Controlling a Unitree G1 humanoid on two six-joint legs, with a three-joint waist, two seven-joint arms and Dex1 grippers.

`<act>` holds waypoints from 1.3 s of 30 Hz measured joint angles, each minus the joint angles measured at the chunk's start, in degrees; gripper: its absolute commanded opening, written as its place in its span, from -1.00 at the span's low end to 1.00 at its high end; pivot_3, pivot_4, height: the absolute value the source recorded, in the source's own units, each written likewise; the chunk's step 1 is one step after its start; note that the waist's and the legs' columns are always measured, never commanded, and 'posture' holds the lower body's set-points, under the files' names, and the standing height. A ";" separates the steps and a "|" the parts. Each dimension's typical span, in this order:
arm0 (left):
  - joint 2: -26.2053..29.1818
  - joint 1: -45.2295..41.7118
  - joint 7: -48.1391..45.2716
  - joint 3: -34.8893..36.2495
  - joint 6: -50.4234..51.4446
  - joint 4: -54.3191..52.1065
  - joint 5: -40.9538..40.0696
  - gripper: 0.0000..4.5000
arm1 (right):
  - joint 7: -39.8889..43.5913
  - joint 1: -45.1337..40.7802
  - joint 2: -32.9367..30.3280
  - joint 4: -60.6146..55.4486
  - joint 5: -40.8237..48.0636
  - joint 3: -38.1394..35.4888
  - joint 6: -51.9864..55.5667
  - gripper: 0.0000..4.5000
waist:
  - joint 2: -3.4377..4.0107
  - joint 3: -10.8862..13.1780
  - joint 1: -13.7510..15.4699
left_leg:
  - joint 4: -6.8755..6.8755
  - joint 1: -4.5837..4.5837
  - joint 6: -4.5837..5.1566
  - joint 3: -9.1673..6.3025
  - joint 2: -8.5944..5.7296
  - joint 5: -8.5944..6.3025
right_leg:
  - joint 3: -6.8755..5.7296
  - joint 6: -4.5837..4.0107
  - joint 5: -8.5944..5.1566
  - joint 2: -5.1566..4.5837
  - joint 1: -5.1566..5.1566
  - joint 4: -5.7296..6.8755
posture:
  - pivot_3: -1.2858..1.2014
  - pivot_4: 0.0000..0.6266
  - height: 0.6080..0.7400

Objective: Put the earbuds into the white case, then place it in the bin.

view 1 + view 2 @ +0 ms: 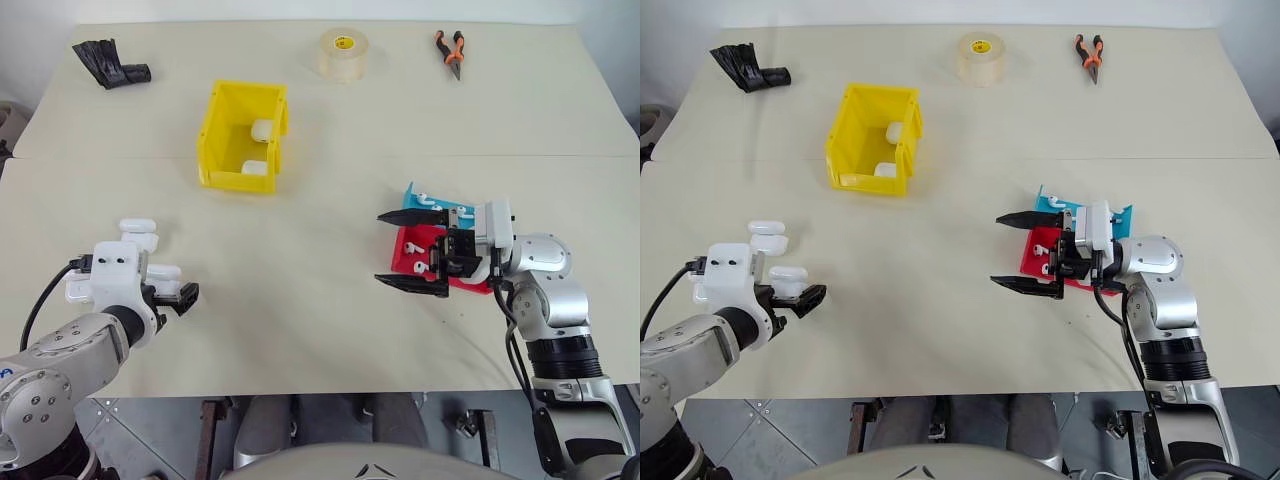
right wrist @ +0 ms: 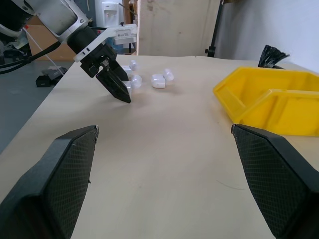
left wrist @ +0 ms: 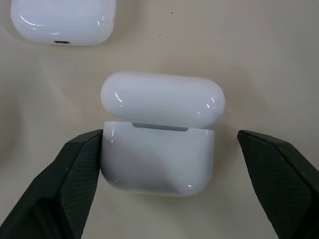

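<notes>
The case (image 3: 157,134) I had under my left gripper (image 3: 169,184) was a glossy white rounded box with its lid hinged up, standing on the bench near the left front corner. The left fingers (image 3: 60,194) were spread wide on either side of it; one pad sat just against its side, the other stood apart, so nothing was grasped. A second case (image 3: 62,22) lay near it, and more white cases (image 1: 138,232) were clustered beside the same gripper. I could not see any earbuds inside the open case from that angle.

The bin (image 1: 243,135) was bright yellow and open-topped, standing left of the bench's middle toward the far edge, with two white cases (image 1: 258,148) already in it.

Toward the right front of the bench sat a red tray (image 1: 408,250) and a teal tray (image 1: 413,196) touching each other, with small white earbuds (image 1: 420,267) lying in them. My right gripper (image 1: 412,250) hung over the red tray, pointing left, its fingers released and wide, holding nothing.

Along the far edge lay a crumpled black bag (image 1: 110,63) at the left corner, a roll of clear tape (image 1: 343,54) with a yellow label whose writing I could not read, and orange-handled pliers (image 1: 450,50) to the right.
</notes>
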 measured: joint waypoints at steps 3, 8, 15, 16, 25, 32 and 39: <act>1.84 0.79 -0.79 -0.72 -0.18 0.75 -0.32 0.99 | -0.62 0.03 0.12 -0.09 0.00 0.00 -0.04 1.00 | 0.00 0.00 -0.01 | -0.13 0.26 -0.01 0.14 0.00 -0.01 | 0.16 -0.01 -0.01 0.01 0.09 0.00 | 0.03 -0.52 1.00; 3.31 1.16 -0.88 -0.80 -0.26 1.50 -1.49 0.49 | -1.23 0.19 0.55 -0.76 -0.02 0.00 -0.28 1.00 | 0.00 0.00 -0.06 | -0.33 0.52 -0.02 0.40 0.01 -0.01 | 0.39 -0.02 -0.01 0.04 0.10 0.00 | 0.03 -0.52 1.00; 4.75 1.31 -0.59 -0.17 -0.29 1.97 -4.05 0.26 | -1.80 0.63 1.18 -0.82 -0.18 0.01 -0.44 1.00 | 0.01 0.00 -0.10 | -0.39 0.56 -0.03 0.54 0.02 -0.02 | 0.50 -0.02 -0.02 0.07 0.04 0.00 | 0.03 -0.52 1.00; 3.63 0.78 -1.36 0.21 -0.72 2.04 -3.91 0.26 | -1.86 0.74 1.26 -0.80 -0.25 0.01 -0.50 1.00 | 0.01 0.00 -0.10 | -0.39 0.56 -0.03 0.58 0.02 -0.02 | 0.51 -0.02 -0.01 0.07 0.03 0.00 | 0.03 -0.52 1.00; 3.88 7.07 -41.77 -12.12 -45.92 0.08 10.76 0.26 | -2.87 0.12 0.92 0.90 -1.26 -0.26 -1.56 1.00 | 0.00 0.03 -0.26 | -0.50 0.48 -0.08 1.15 0.02 -0.05 | 0.50 -0.05 -0.03 0.13 -0.07 -0.12 | 0.03 -0.52 1.00; -4.87 0.43 -61.14 -29.71 -74.50 14.17 24.55 0.26 | -4.53 -0.10 -2.38 2.90 -2.60 -3.26 -2.90 1.00 | -0.01 0.03 0.64 | -0.42 0.45 -0.03 1.18 -0.01 -0.04 | 0.50 0.02 0.01 0.11 -0.03 -0.13 | 0.03 -0.52 1.00; -17.86 -12.92 -71.27 -39.15 -92.12 30.44 27.88 0.26 | -9.95 13.08 -7.97 -4.02 -3.07 -12.10 -3.03 1.00 | -0.08 0.01 1.41 | -0.42 0.36 0.05 1.18 0.00 -0.06 | 0.39 0.04 0.02 0.10 -0.04 -0.17 | 0.03 -0.52 1.00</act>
